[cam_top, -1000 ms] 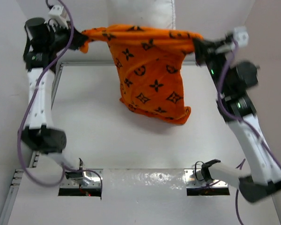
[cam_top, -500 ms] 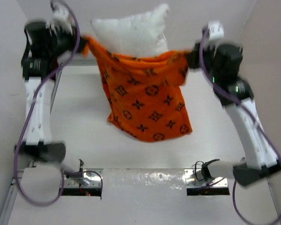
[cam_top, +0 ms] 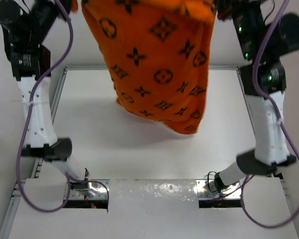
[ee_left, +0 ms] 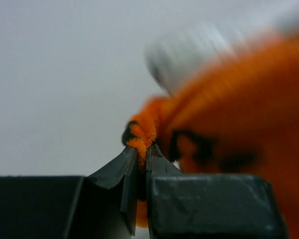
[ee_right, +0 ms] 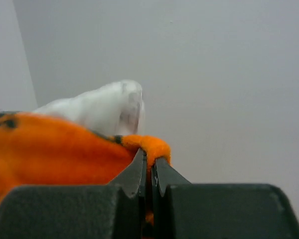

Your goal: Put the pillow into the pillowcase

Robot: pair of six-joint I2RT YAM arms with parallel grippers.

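Note:
The orange pillowcase with dark brown motifs hangs high over the table, bulging, its lower end just above the surface. Its top edge runs out of the top view. My left gripper is shut on a fleecy corner of the pillowcase. My right gripper is shut on the opposite corner of the pillowcase. The white pillow pokes out of the sack's mouth in the right wrist view. In the left wrist view the pillow is a blurred white shape above the orange cloth. It does not show in the top view.
A white table with a metal rail along its left side lies under the hanging sack. Both arm bases sit at the near edge. Plain white walls stand behind and beside the arms.
Both arms have lifted the pillowcase's corners much higher, toward the camera. The sack now hangs taller, and the pillow that stuck out above its mouth has left the top view.

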